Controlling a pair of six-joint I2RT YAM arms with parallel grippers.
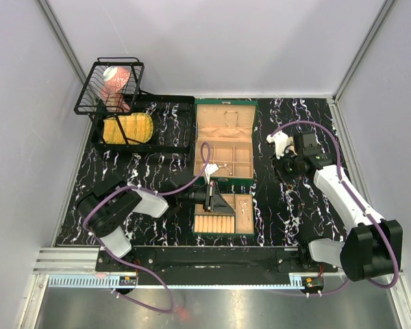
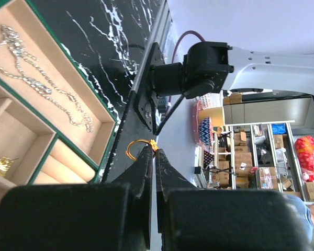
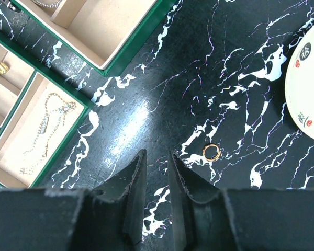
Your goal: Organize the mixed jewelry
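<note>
You've got a black white-veined marble table (image 1: 288, 205). Mid-table sits an open green box (image 1: 225, 122), lid up, beige compartments inside. Just in front of it is a green tray (image 1: 243, 212) with beige sections, a ridged roll row at its near left. Far left, a tilted black wire basket (image 1: 90, 88) holds a pink can-like item (image 1: 115, 86), beside a black rack (image 1: 168, 127) with a yellow item (image 1: 127, 129). The right wrist view catches a cream plate (image 3: 309, 89) at its edge. Beyond the table you'll spot shelves of cardboard boxes (image 2: 240, 157)
</note>
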